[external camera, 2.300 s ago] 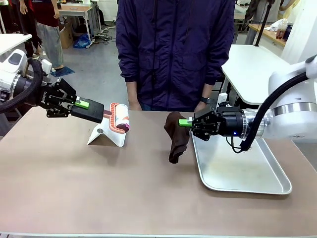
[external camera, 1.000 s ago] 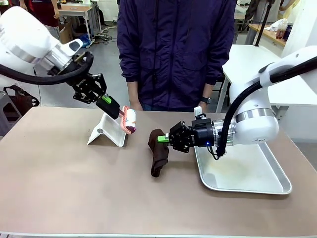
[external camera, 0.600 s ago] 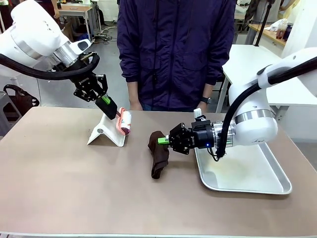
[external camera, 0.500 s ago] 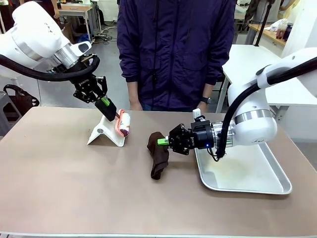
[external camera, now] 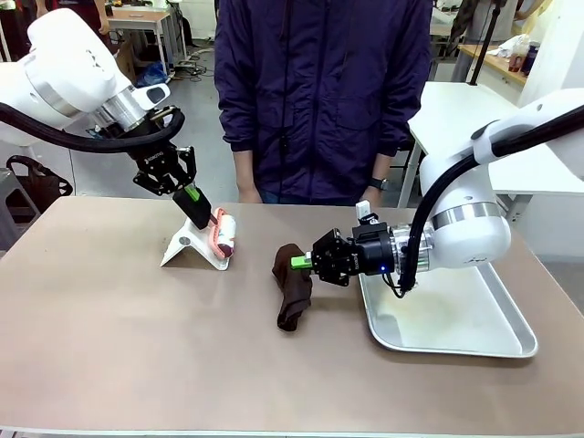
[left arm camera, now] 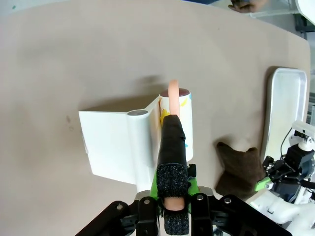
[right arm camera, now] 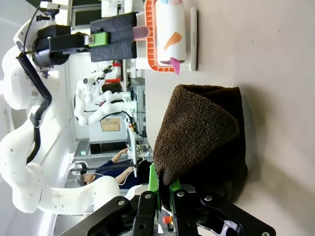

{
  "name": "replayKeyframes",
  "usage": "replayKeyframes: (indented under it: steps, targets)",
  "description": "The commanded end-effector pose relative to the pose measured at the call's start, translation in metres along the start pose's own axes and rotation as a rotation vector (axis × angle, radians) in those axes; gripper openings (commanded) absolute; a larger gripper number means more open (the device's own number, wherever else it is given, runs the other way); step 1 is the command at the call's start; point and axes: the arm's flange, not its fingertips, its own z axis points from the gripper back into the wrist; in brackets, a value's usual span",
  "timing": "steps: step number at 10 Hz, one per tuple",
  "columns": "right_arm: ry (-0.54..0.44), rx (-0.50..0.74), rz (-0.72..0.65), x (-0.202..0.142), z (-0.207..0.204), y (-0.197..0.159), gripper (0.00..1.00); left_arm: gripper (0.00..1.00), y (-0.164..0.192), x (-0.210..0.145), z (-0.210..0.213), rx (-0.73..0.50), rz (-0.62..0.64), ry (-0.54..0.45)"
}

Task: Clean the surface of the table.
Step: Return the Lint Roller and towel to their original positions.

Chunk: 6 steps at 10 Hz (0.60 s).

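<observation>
Lowering a lint roller [external camera: 222,234] toward its white stand [external camera: 193,246] near the far left part of the table [external camera: 128,347], the left gripper [external camera: 195,208] has come down from a raised, level pose a couple of seconds ago to a steep tilt, and the roller head now sits just against the stand. Its jaws are clenched on the roller's black handle, seen clearly from the left wrist. That suggests the roller is being put away or docked, not rolled across the tabletop.

Meanwhile the right gripper [external camera: 297,263] has carried a dark brown cloth [external camera: 293,290] from beside the metal tray [external camera: 456,319] toward the middle of the table, where the cloth's lower end now rests on the surface. Its jaws are clamped on the cloth's upper fold. Wiping looks ready to begin, though most of the brown tabletop is not yet covered.

Only one container is present: the shallow tray at the right side of the table, with nothing in it. A person [external camera: 324,91] in a dark jacket stands at the far edge.
</observation>
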Motion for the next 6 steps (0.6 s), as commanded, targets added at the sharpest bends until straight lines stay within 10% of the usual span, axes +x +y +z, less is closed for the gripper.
replayKeyframes:
  steps: [1,5,6]
  targets:
    - [-0.007,0.008,0.022,0.004,-0.0026,-0.0007,0.09,0.22,-0.0045,0.0014,0.0011,0.011,0.038,0.02]
    - [-0.012,-0.013,0.013,0.0005,-0.0026,0.0009,0.09,0.22,-0.0015,0.002,-0.0038,0.02,0.052,0.035]
    - [-0.014,-0.037,0.005,0.0004,-0.0022,0.0006,0.24,0.22,-0.0002,0.0018,-0.0024,0.022,0.051,0.036]
